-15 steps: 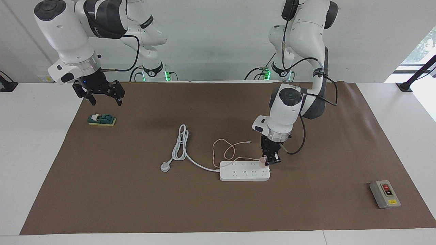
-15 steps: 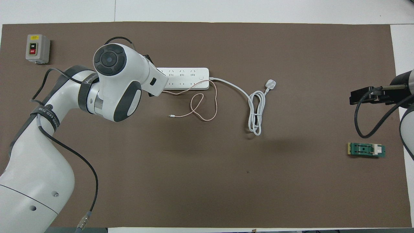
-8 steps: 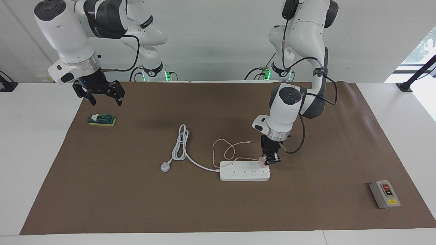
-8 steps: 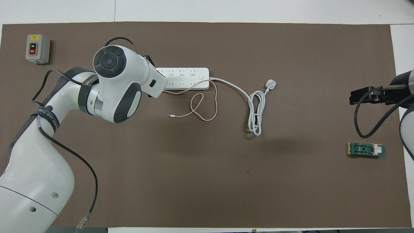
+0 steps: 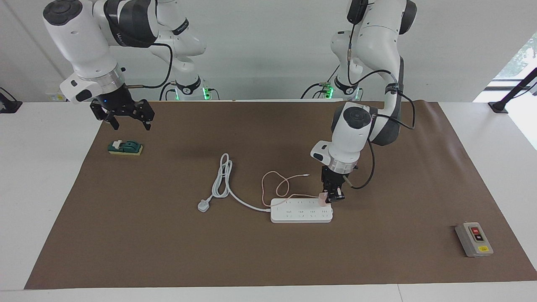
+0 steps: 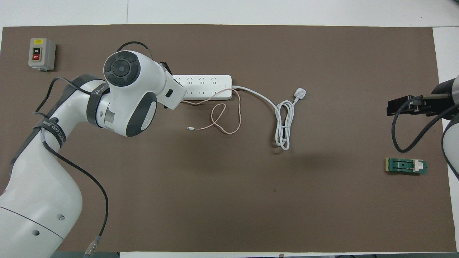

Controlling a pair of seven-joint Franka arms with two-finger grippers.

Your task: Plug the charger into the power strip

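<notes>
The left gripper [image 5: 331, 199] clamps the pink charger [image 5: 322, 199] at the power strip's [image 5: 301, 210] end, while the right gripper [image 5: 125, 118] hangs spread above a green block [image 5: 125, 147].

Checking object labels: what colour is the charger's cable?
Pale pink; the charger's cable shows best in the overhead view.

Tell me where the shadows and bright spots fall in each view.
Facing view: daylight blows out the window at the left arm's end; a soft shadow lies on the brown mat near the coiled white cord. Overhead view: a faint broad shadow darkens the mat beside that cord; lighting is otherwise even, without glare.
</notes>
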